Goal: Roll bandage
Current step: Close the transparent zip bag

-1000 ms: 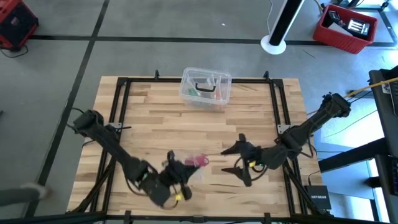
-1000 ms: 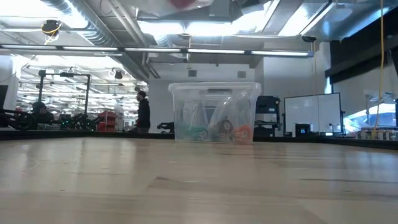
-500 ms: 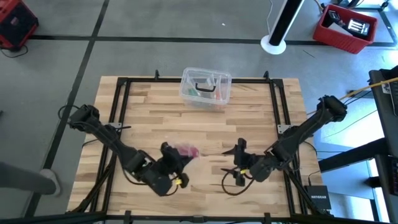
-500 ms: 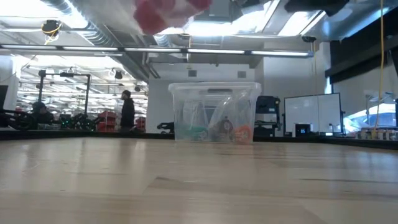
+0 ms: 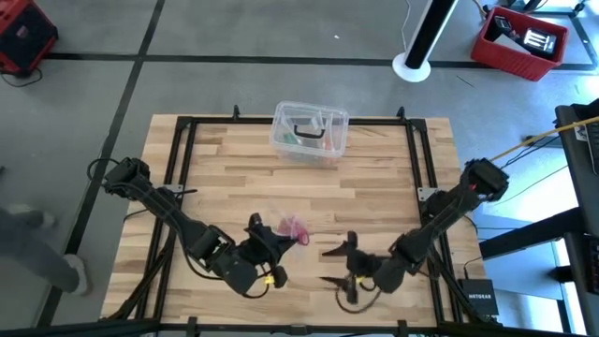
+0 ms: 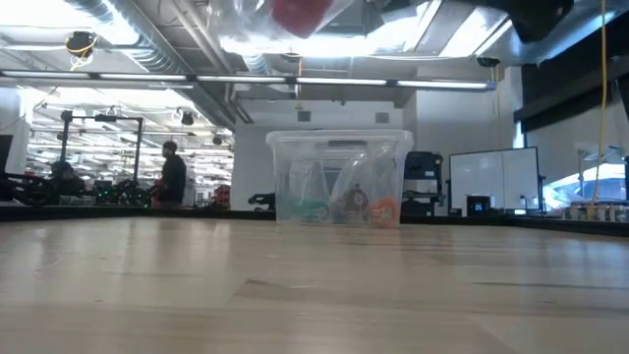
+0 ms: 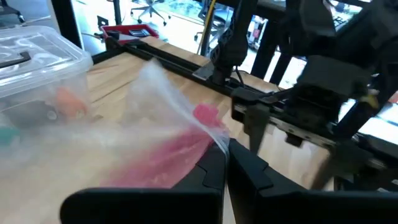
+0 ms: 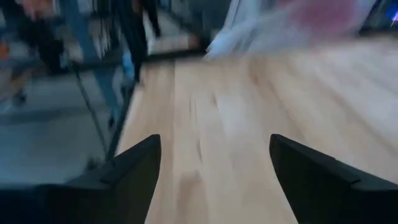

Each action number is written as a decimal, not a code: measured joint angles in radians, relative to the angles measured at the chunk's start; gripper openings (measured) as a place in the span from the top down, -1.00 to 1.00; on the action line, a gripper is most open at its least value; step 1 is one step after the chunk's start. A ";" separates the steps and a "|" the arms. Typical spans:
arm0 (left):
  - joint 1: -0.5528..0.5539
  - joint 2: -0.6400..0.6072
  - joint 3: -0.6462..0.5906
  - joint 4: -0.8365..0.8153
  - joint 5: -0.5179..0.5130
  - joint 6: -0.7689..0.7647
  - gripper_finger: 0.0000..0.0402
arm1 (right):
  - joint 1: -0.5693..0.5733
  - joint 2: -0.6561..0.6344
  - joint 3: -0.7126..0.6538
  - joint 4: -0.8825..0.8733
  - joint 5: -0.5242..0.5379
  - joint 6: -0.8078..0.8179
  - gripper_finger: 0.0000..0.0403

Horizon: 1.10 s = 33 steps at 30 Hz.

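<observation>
The pinkish-red bandage (image 7: 166, 157) sits inside a crumpled clear plastic wrapper (image 7: 134, 118). My left gripper (image 5: 269, 241) is shut on this wrapper near the table's near edge, left of the middle. In the high view the bandage (image 5: 294, 227) shows just right of the fingers. In the low view it (image 6: 300, 12) hangs at the picture's top, clear of the tabletop. My right gripper (image 5: 337, 267) is open and empty, to the right of the wrapper and nearer the near edge. Its own view shows the wrapper (image 8: 323, 15) ahead of it. My left gripper pinches the clear wrapper at an edge (image 7: 216, 140) between its two fingertips, beside the bandage inside. The fingers come slanting from the table's near left side. The wrapper with the bandage is lifted clear of the table and spreads out beyond the fingertips.
A clear plastic box (image 5: 311, 131) with small items stands at the middle of the far edge. Bare wood lies between it and the grippers. A person (image 6: 173, 177) walks in the room behind, and another passes on the floor at the left (image 5: 37, 245).
My right gripper has gone toward the table's near edge and a little left, staying open. My left gripper has kept its hold and shifted only slightly. The wrapper with the bandage has swung about at its fingertips, still clear of the table.
</observation>
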<state>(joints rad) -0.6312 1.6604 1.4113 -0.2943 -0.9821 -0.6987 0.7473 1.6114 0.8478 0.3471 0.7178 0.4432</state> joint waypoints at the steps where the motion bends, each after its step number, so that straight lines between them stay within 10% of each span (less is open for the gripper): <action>1: 0.003 0.000 0.000 0.000 0.000 0.000 0.99 | 0.008 0.032 0.000 0.091 0.039 -0.036 -0.49; 5: 0.017 0.000 0.000 0.000 0.002 0.009 0.99 | -0.025 0.164 0.010 0.392 0.067 -0.133 -0.49; 13: 0.025 0.000 0.000 0.000 0.011 0.027 0.99 | -0.121 0.240 0.138 0.425 0.029 -0.216 -0.37; 33: 0.005 0.001 0.000 -0.010 0.039 0.051 0.99 | -0.112 0.226 0.167 0.294 0.286 -0.377 0.88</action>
<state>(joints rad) -0.6266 1.6616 1.4109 -0.3041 -0.9428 -0.6472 0.6351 1.8374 1.0145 0.6413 1.0037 0.0666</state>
